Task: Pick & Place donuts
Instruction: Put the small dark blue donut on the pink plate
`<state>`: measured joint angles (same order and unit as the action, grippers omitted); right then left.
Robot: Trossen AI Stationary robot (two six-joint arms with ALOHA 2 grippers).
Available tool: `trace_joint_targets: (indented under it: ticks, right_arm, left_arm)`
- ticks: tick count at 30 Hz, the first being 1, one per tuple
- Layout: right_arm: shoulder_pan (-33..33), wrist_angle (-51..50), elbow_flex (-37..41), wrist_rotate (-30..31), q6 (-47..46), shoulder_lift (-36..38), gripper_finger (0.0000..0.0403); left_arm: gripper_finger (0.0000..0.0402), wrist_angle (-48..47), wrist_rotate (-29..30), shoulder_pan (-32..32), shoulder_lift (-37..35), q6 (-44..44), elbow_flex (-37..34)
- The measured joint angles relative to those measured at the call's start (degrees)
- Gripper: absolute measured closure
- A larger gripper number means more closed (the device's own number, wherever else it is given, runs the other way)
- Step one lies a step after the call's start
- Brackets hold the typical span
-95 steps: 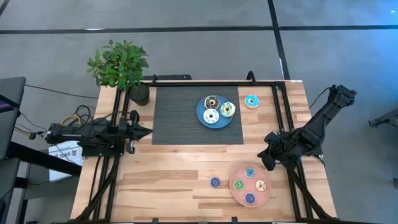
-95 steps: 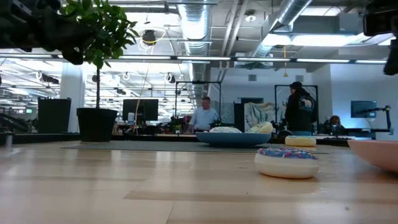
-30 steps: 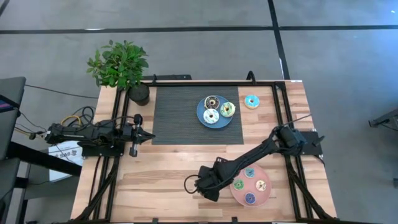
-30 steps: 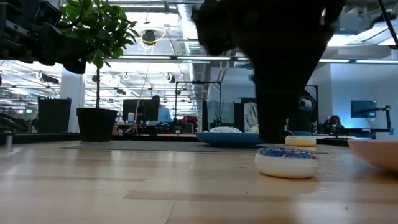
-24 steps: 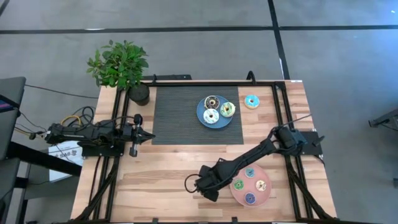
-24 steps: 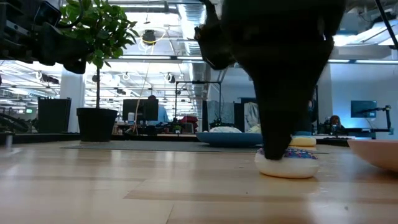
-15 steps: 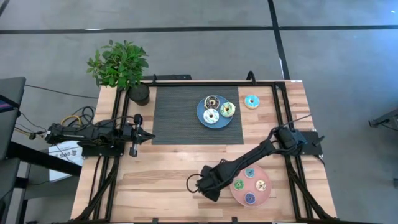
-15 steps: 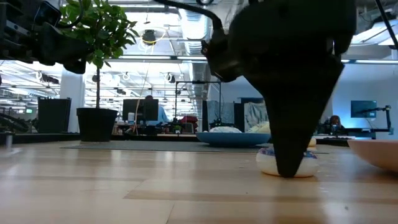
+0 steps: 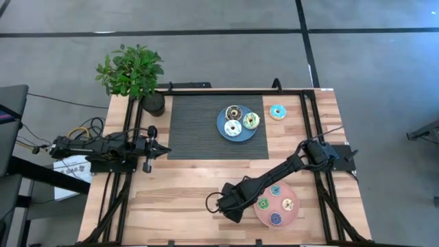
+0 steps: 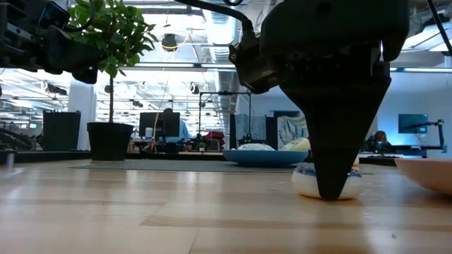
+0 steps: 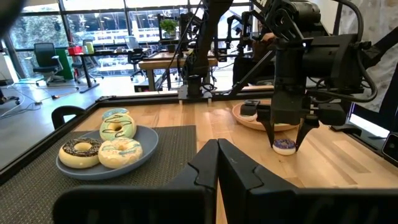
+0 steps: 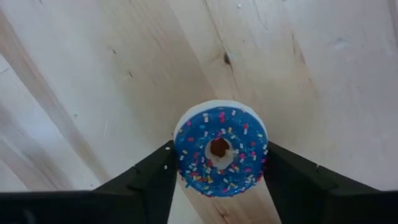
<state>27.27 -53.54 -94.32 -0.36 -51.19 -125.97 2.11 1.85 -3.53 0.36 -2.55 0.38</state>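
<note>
Right pincer has dropped onto the loose blue donut on the table — fingers now closing on both its sides, grasp not yet made — lift pending. Left pincer clenched, idle.

Mat at rear centre of surface, potted plant at its rear left corner. Plate on mat's right part, bearing three donuts; one donut right of it. Second plate front right, four donuts on it. Right hand straddles a donut just left. Left hand at mat's left edge.
</note>
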Motion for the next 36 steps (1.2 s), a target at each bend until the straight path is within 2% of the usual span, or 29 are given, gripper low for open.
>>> trace_joint_targets:
  ticks: [5,10,17,21,25,28,31,36]
  right_arm:
    - [0.0,-0.1,0.0,-1.5,1.4,0.2,0.0223]
    - [-0.4,-3.7,0.0,-0.5,3.1,3.4,0.0241]
    - [0.4,-14.3,1.0,10.4,6.6,11.2,0.0244]
    - [1.6,-12.6,10.6,11.3,2.3,18.7,0.0244]
    - [3.0,-4.0,24.2,9.0,-7.2,27.1,0.0244]
    - [4.1,3.6,31.5,8.0,-15.0,32.0,0.0244]
    - [5.1,10.0,35.3,7.9,-18.3,34.2,0.0244]
    - [6.8,10.3,36.6,6.6,-22.7,32.4,0.0244]
  left_arm:
    - [0.0401,0.0,0.0,0.0,0.0,0.0,0.0]
    - [0.0401,0.0,0.0,0.0,0.0,0.0,0.0]
    - [0.0401,0.0,0.0,0.0,0.0,0.1,0.0]
    - [0.0401,0.0,0.0,0.0,0.0,0.0,0.0]
    - [0.0401,0.0,0.0,0.0,0.0,0.6,0.0]
    - [0.0401,0.0,0.0,0.0,0.0,0.5,0.0]
    - [0.0401,0.0,0.0,0.0,0.0,0.2,0.0]
    - [0.0401,0.0,0.0,0.0,0.0,0.1,0.0]
